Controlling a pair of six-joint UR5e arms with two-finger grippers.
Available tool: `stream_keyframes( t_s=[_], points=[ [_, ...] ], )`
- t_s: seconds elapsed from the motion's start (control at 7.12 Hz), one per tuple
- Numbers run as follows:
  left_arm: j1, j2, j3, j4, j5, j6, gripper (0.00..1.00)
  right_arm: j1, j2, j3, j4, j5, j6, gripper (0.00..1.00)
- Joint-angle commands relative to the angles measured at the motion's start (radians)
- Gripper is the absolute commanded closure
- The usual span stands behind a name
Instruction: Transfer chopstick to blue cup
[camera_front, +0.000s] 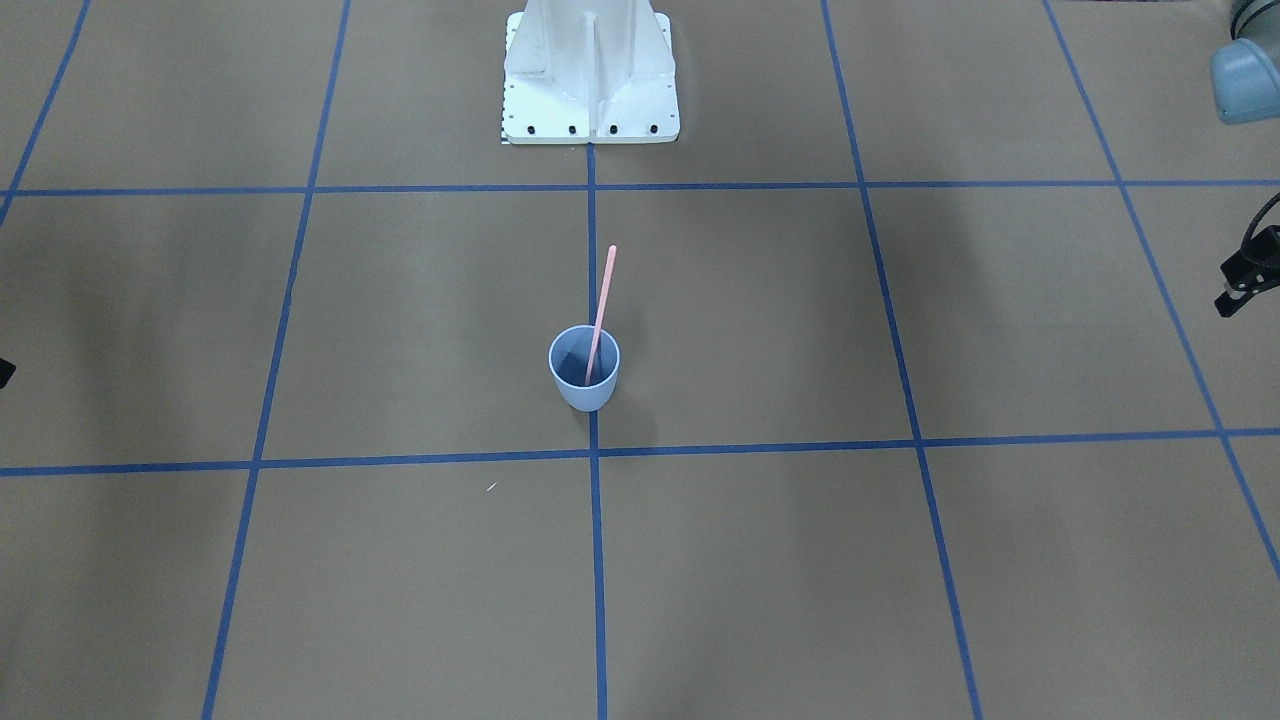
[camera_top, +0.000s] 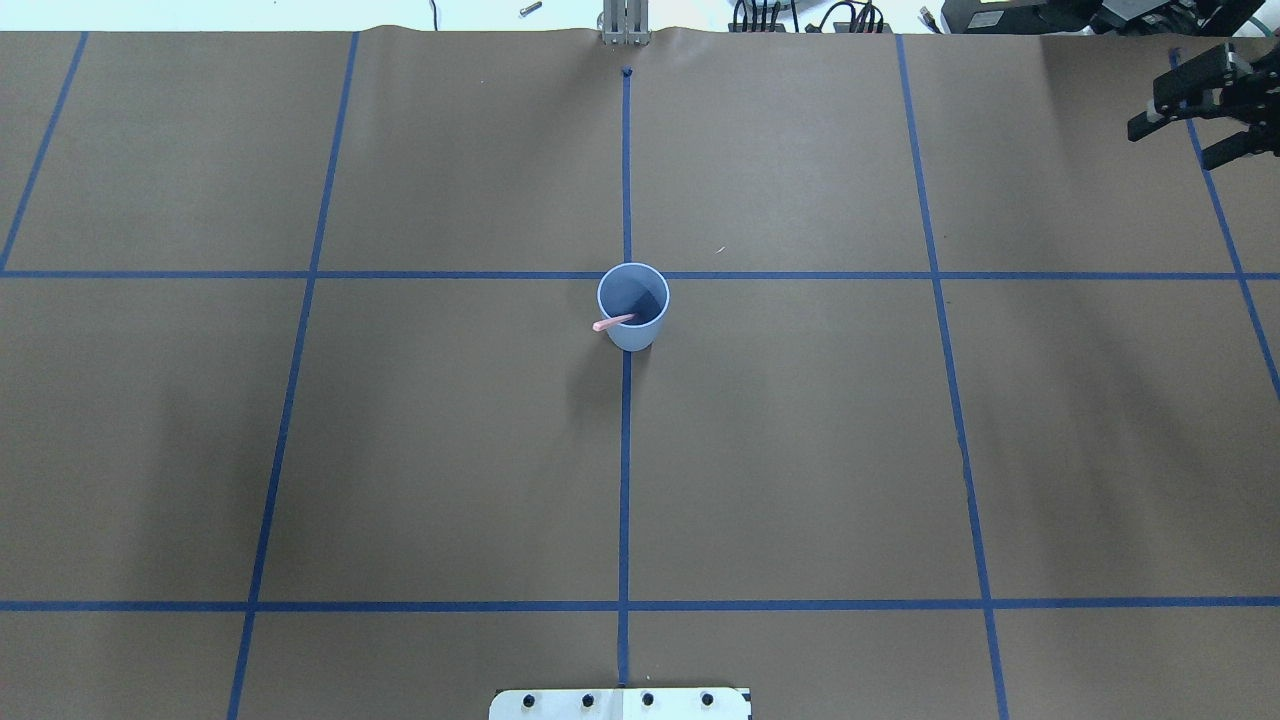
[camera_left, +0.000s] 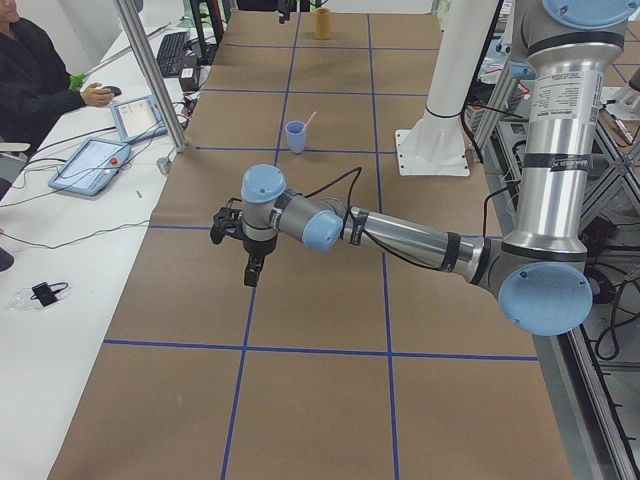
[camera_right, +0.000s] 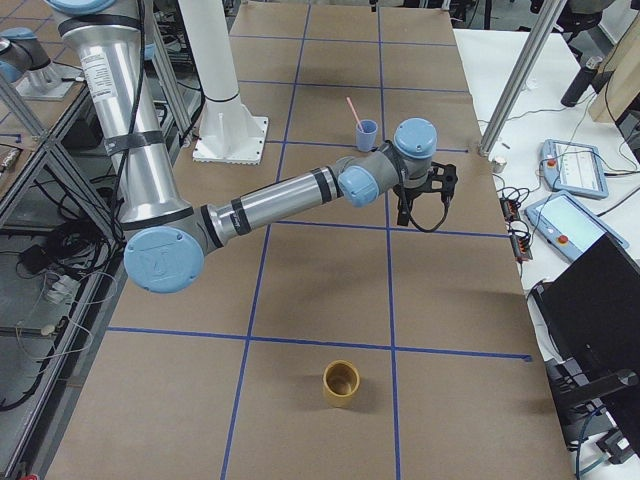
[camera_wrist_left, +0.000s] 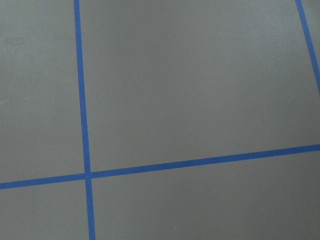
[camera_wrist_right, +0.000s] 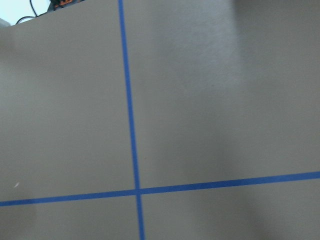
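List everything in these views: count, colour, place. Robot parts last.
blue cup: one, light blue, upright at the table's middle, on a tape line.
chopstick: one, pink, leaning inside the blue cup.
yellow cup: one, mustard, upright near the table's end on the robot's right.
table: one, brown cover with a blue tape grid.
operator: one, dark clothes, seated at the side desk.
pendants: two, grey-white, on the side desk.
pedestal: one, white, at the robot's edge.
left gripper: black, above the table's left part; jaws unclear.
right gripper: black, open, empty, far right corner.
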Motion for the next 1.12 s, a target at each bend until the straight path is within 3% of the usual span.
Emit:
stream_keyframes(
  t_s=[0.0, 0.56, 0.98],
  points=[
    [0.0, 0.006, 0.031, -0.011, 0.005, 0.002, 0.01, 0.107, -0.116, -0.02, 0.003, -0.063, -0.276, 0.0],
    [-0.101, 0.015, 0.069, 0.034, -0.005, 0.004, 0.01, 0.246, -0.302, -0.019, -0.081, -0.065, -0.39, 0.0],
    [-0.206, 0.003, 0.068, 0.217, -0.012, 0.256, 0.01, 0.299, -0.385, -0.016, -0.176, -0.118, -0.616, 0.0]
  ],
)
